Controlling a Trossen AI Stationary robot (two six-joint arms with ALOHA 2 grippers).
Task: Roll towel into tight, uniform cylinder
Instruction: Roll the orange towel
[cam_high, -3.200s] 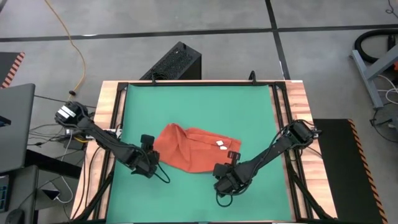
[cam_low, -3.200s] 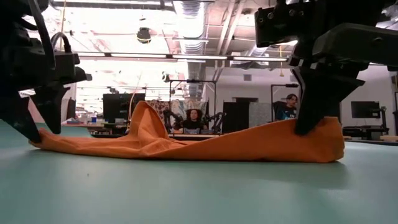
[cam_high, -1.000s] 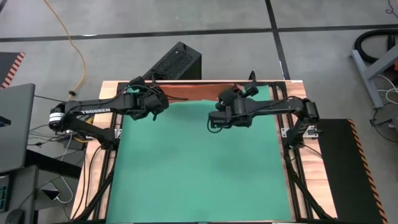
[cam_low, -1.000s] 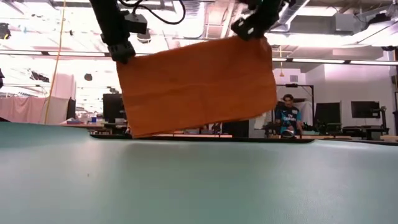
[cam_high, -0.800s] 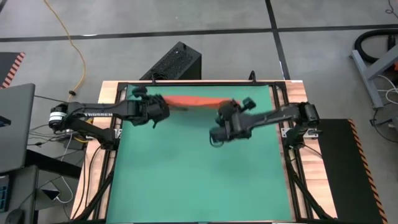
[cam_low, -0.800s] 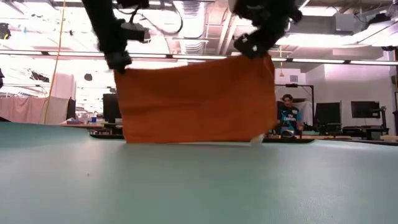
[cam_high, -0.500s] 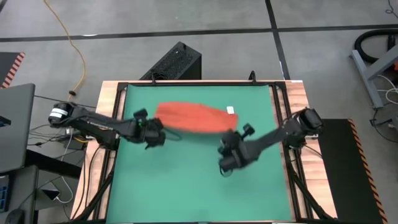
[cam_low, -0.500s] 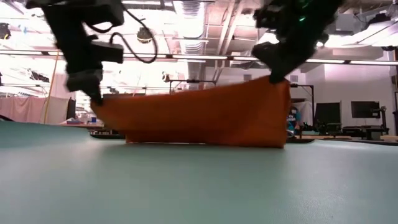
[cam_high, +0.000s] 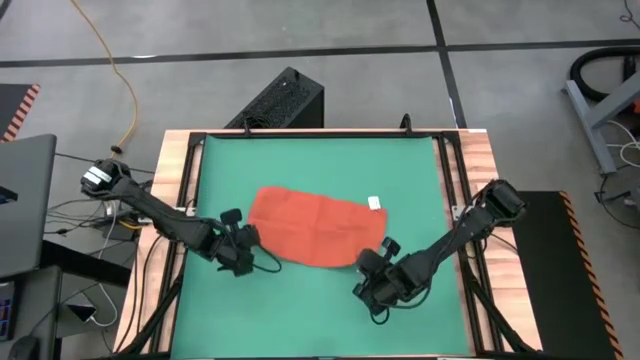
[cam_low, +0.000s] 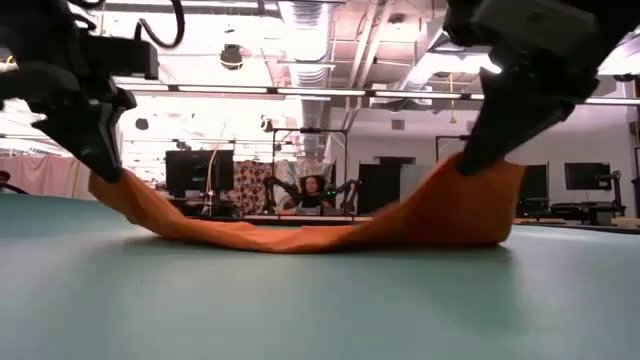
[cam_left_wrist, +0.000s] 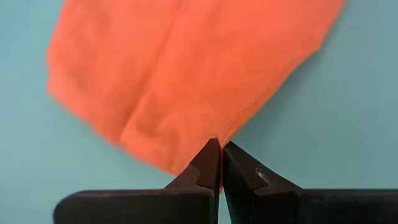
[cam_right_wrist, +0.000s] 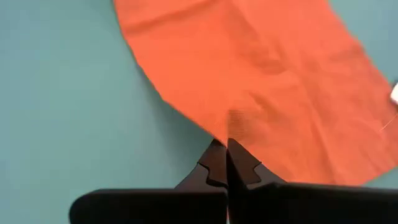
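Clamping one near corner each, both sets of jaws are closed on the towel (cam_high: 315, 228): left gripper (cam_high: 243, 252) on its corner, right gripper (cam_high: 372, 275) on the other. Corners ride slightly raised; the middle sags onto the green table (cam_high: 300, 310), mid-surface, white tag (cam_high: 375, 203) at the far right edge. Judged step: laying the cloth out flat, rolling not begun. Next move calls for lowering and releasing both corners evenly, without wrinkles.
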